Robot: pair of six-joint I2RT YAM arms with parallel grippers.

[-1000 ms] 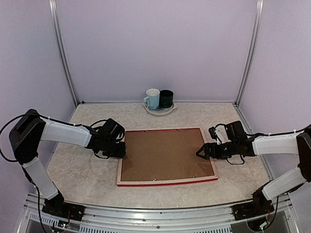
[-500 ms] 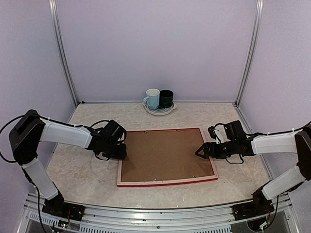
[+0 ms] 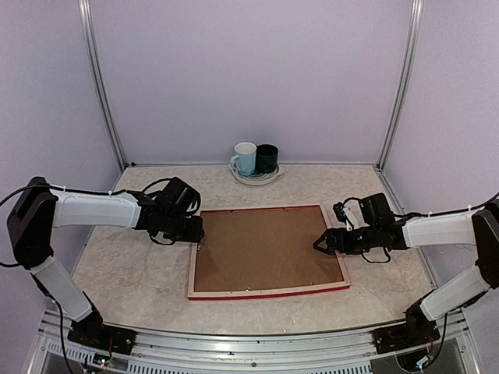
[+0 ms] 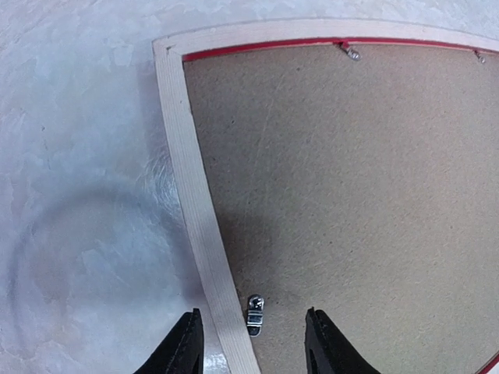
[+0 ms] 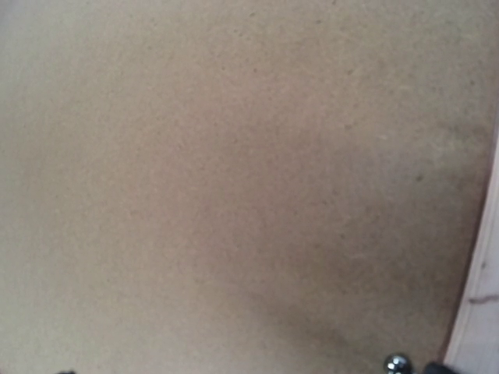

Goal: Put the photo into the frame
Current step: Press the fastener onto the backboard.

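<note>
Frame (image 3: 267, 291) lay face down, board (image 3: 265, 248) clipped in. Likely stiff, light: take wood rail at nine o'clock. Your left gripper (image 4: 253, 347) was spread astride clip (image 4: 254, 313); right gripper (image 3: 321, 244): couldn't tell.

Left arm (image 3: 93, 209) extended in from 9 o'clock, left gripper (image 3: 192, 231) low, jaws apart, pointing toward 3. Right arm (image 3: 437, 230) in from 3 o'clock, right gripper (image 3: 320, 244) low, jaws apart, pointing toward 9.
</note>
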